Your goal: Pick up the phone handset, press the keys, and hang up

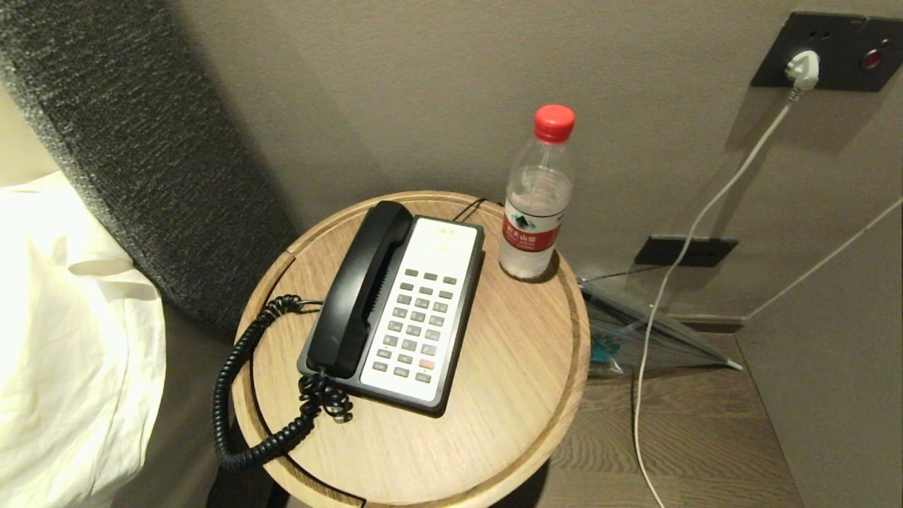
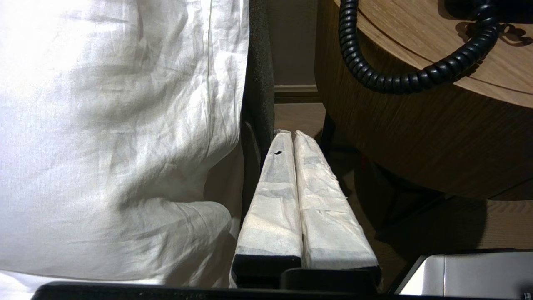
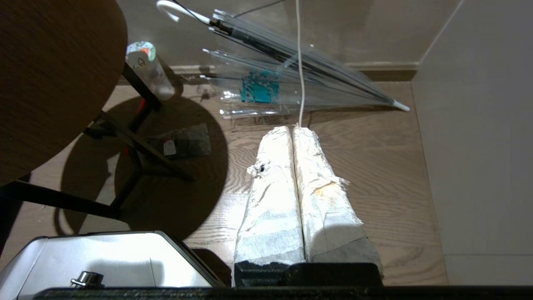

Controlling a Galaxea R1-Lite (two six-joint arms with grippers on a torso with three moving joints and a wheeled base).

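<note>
Step in hand, as judged: reaching for the handset (image 1: 361, 286), which lies cradled on the phone (image 1: 423, 321) beside the keys (image 1: 416, 321), on the round table (image 1: 508, 395). To do it well, open the jaws first, then close across the bar's slim middle (the coiled cord (image 2: 399, 77) trails off the table edge). Left claw (image 2: 290, 135): clenched, empty, touching nothing, below the table rim, the handset up and beyond it. Right claw (image 3: 293, 130): clenched, empty, low over the floor.
</note>
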